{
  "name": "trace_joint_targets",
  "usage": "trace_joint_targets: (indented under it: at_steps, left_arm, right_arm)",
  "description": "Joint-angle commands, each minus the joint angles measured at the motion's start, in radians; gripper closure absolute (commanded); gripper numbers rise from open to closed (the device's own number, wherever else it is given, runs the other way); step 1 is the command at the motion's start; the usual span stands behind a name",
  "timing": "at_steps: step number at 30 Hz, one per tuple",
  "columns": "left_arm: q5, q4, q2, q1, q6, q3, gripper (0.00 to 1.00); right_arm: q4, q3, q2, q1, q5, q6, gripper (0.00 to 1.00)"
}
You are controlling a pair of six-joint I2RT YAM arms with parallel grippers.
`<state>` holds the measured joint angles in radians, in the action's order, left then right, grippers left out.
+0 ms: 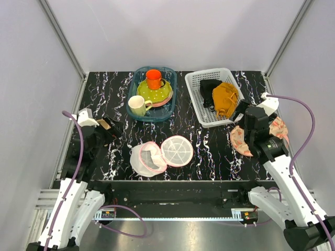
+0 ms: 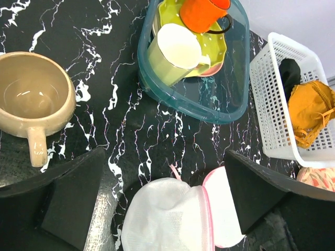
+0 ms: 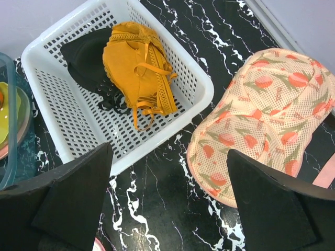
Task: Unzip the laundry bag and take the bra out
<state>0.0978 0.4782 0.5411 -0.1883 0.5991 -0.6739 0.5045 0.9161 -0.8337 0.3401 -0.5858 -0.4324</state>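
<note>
**Both jaws apart, bag at right**

My left gripper [image 2: 165, 198] and right gripper [image 3: 170, 201] hang with jaws apart, empty. Just beyond my right fingers [image 3: 272, 204], the laundry bag [image 3: 261, 115] lies flat on the table [image 3: 157, 178], beside the white basket [image 3: 52, 99].

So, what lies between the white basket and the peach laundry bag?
Nothing: the right wrist view shows only bare marbled tabletop between basket and laundry bag.
</note>
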Motion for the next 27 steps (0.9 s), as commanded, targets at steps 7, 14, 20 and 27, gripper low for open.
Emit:
trace_joint_targets:
  at_steps: [7, 14, 20, 27]
  left_arm:
    - [-0.127, -0.032, 0.066, 0.004, -0.038, -0.059, 0.01]
    - [-0.161, -0.01, 0.085, 0.004, -0.056, -0.069, 0.01]
    - [-0.199, -0.032, 0.123, 0.004, -0.051, -0.059, 0.01]
    - [-0.228, -0.038, 0.14, 0.004, -0.059, -0.05, 0.01]
  right_arm:
    - [0.048, -0.04, 0.019, 0.002, -0.086, -0.078, 0.0]
    - [0.245, -0.062, -0.025, -0.025, -0.249, -0.319, 0.0]
    - [0.207, -0.135, -0.028, -0.36, 0.128, -0.309, 0.0]
    - [0.131, -0.23, -0.204, -0.561, 0.335, -0.359, 0.0]
